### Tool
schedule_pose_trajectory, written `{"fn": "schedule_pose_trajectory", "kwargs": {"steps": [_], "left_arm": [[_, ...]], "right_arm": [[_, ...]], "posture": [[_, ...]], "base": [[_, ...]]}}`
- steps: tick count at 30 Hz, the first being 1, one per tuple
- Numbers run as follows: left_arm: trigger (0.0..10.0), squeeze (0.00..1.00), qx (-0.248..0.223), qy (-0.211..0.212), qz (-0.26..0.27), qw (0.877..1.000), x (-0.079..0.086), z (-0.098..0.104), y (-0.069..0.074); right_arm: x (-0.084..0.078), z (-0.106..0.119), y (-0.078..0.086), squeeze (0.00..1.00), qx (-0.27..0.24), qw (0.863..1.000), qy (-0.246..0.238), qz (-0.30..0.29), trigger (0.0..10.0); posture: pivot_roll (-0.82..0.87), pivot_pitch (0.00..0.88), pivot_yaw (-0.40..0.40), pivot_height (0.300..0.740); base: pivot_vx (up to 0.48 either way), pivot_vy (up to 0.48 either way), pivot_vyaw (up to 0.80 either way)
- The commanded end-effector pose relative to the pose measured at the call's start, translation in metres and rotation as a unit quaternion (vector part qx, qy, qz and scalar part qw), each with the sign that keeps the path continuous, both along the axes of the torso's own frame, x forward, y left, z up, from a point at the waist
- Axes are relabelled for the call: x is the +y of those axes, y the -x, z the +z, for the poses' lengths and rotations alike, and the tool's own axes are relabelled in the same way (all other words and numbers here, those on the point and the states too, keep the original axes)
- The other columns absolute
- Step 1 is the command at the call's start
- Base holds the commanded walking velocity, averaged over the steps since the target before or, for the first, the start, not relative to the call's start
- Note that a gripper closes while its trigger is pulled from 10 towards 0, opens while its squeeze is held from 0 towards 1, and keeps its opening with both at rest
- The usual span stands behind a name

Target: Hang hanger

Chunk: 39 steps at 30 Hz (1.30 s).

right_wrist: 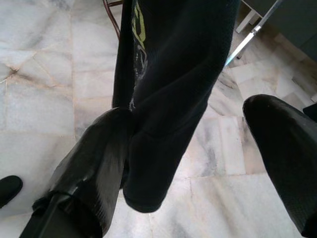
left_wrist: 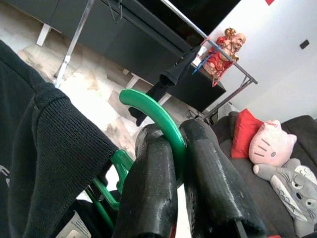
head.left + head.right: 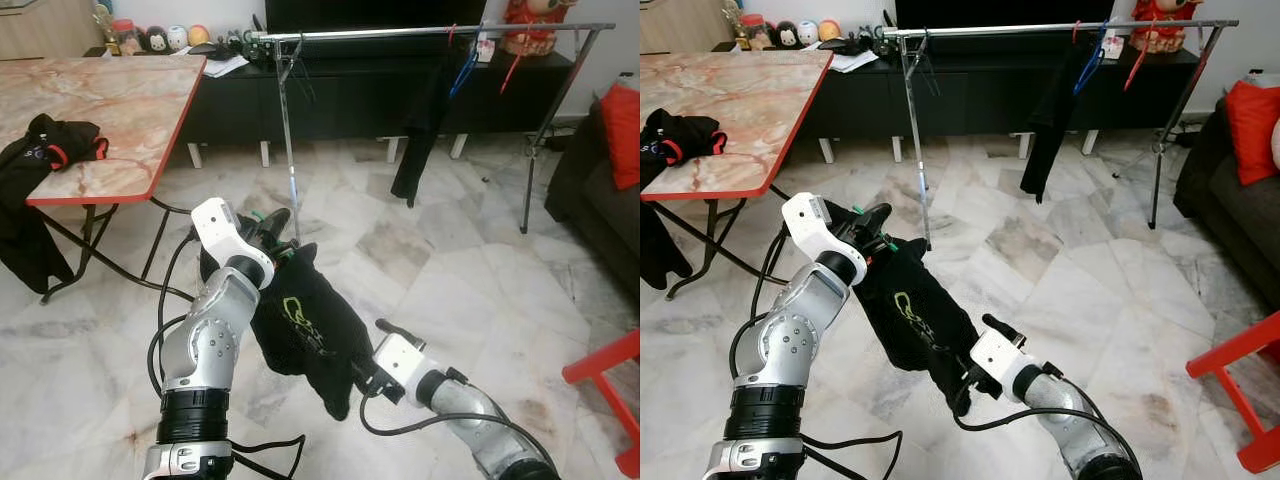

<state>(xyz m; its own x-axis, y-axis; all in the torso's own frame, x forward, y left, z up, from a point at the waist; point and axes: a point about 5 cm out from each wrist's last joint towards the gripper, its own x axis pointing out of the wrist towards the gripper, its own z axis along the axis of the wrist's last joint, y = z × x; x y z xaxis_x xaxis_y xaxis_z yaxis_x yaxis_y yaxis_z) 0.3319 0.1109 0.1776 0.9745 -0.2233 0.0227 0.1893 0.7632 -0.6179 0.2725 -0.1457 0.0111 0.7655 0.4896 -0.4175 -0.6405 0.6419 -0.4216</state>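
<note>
A green hanger (image 2: pixel 148 106) carries a black garment (image 3: pixel 300 325) with a yellow-green print, hanging low in front of me. My left gripper (image 3: pixel 268 226) is shut on the hanger's hook, its fingers (image 2: pixel 153 178) pinching the green curve. My right gripper (image 3: pixel 372 360) is open below, at the garment's lower end. In the right wrist view the hem (image 1: pixel 163 148) hangs between the spread fingers and rests against one finger (image 1: pixel 99 148). The metal clothes rail (image 3: pixel 400 33) stands farther ahead across the marble floor.
On the rail hang black trousers (image 3: pixel 425 120), a blue hanger (image 3: pixel 462 70) and a red hanger (image 3: pixel 512 65). A marble-top table (image 3: pixel 120 110) with a black jacket (image 3: pixel 50 145) stands at left. At right are a dark sofa (image 3: pixel 590 190) and a red stool (image 3: pixel 610 370).
</note>
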Motion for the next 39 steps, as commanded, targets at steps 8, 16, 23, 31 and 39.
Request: {"fn": "schedule_pose_trajectory", "kwargs": {"steps": [8, 16, 23, 31, 39], "left_arm": [[10.0, 0.00, -0.041, 0.000, -0.068, 0.997, -0.015, 0.023, 0.006], [10.0, 0.00, -0.032, -0.035, -0.173, 0.984, -0.027, 0.010, 0.021], [10.0, 0.00, -0.027, -0.137, -0.258, 0.956, -0.028, -0.014, 0.030], [10.0, 0.00, -0.031, -0.160, -0.285, 0.945, -0.025, -0.021, 0.029], [10.0, 0.00, -0.042, -0.205, -0.355, 0.911, -0.019, -0.032, 0.041]], "right_arm": [[-0.002, -0.006, 0.000, 0.00, 0.007, 1.000, 0.003, -0.016, 10.0], [-0.025, 0.015, -0.014, 0.00, -0.029, 0.999, -0.007, -0.038, 10.0], [-0.028, 0.038, -0.008, 0.00, -0.034, 0.997, -0.039, 0.058, 10.0], [-0.017, 0.042, 0.015, 0.00, 0.018, 0.986, -0.057, 0.156, 10.0], [-0.028, 0.047, 0.015, 0.00, 0.017, 0.987, -0.037, 0.155, 10.0]], "posture": [[0.04, 0.000, 0.001, 0.740], [0.03, 0.001, 0.005, 0.740], [0.01, 0.005, 0.005, 0.740], [0.01, 0.008, 0.005, 0.740], [0.00, 0.003, 0.009, 0.740]], "base": [[0.000, 0.000, 0.00], [0.000, 0.000, 0.00], [0.000, 0.000, 0.00], [0.000, 0.000, 0.00], [0.000, 0.000, 0.00]]}}
